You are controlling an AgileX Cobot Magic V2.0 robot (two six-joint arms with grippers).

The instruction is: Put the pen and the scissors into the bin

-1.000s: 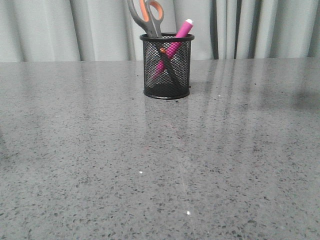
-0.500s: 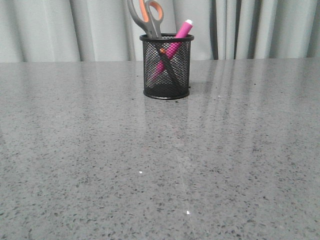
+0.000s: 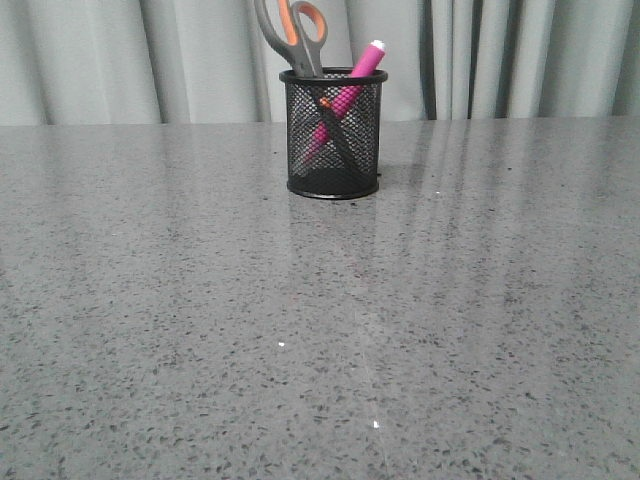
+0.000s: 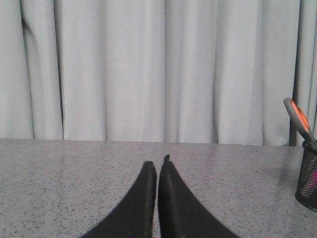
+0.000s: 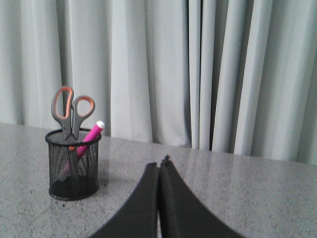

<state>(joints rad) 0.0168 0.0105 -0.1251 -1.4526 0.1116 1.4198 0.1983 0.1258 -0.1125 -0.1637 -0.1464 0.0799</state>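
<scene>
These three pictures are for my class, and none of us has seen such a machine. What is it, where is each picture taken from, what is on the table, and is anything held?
It is a robot with two arms. One camera looks forward over the grey table. The other two sit on the wrists, so the dark points are each arm's tool: left tool, right tool. Both are shut and hold nothing. On the table stands a black mesh bin. The scissors and the pink pen already stand in it, leaning crossed, tops above the rim.
</scene>
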